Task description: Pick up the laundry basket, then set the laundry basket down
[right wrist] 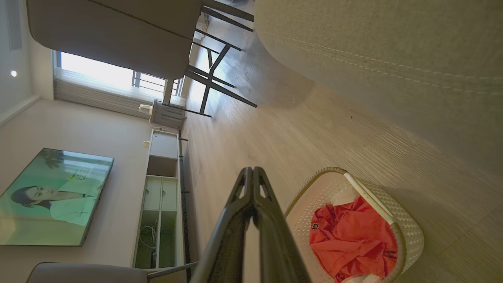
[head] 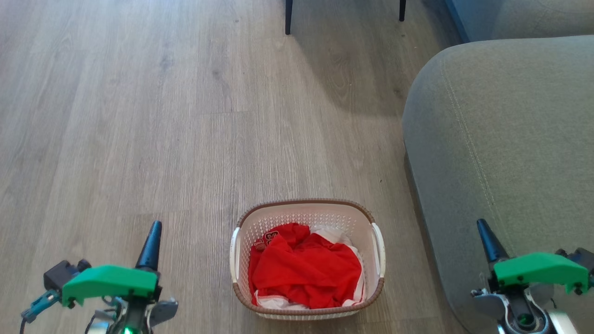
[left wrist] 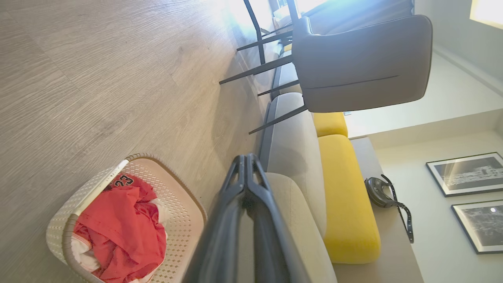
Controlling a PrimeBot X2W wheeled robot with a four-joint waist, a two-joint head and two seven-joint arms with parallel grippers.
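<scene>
The laundry basket is white perforated plastic with a brown rim and white side handles. It stands on the wood floor, low in the head view's centre, with red clothing piled inside. My left gripper is shut and hangs left of the basket, apart from it. My right gripper is shut too, to the basket's right, over the sofa's edge. The basket sits at the lower left of the left wrist view, beside the shut left gripper. It is at the lower right of the right wrist view as well, basket next to right gripper.
A grey-green sofa fills the right side, close to the basket. Dark chair legs stand at the far end of the floor. The left wrist view shows a grey chair and yellow cushions.
</scene>
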